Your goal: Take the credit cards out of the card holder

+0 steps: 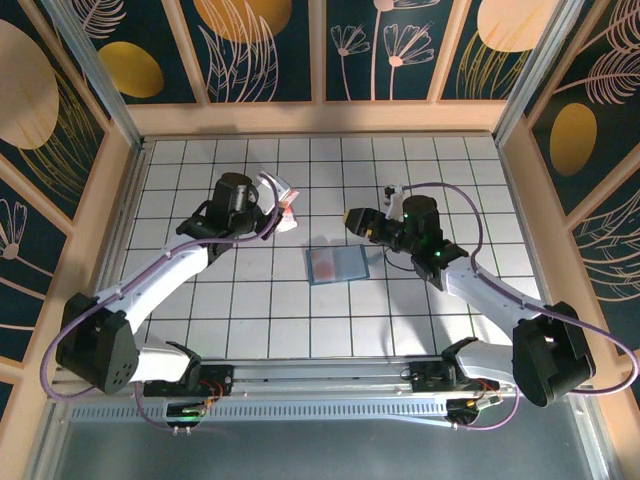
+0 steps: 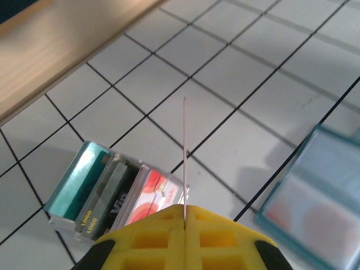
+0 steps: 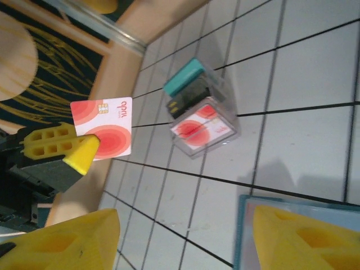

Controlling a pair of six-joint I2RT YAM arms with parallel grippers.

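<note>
Left hand pinches one red-pink plastic card; right hand spread; four cards in clear box, eleven o'clock of teal bifold holder.

From the left wrist camera, the white-and-red plastic card pinched in my left pincer is edge-on, a bare line. I can't read its faces, and its lower end is buried between the yellow fingers. The teal-rimmed blue-grey bifold card holder runs off the right and bottom edges, blurred; I cannot tell what the reddish blotches in its pockets are. From above, the small clear plastic box of cards is too small to count. On the right wrist camera, the fingers of my right pincer are cropped by the bottom edge, one covering part of the holder
</note>
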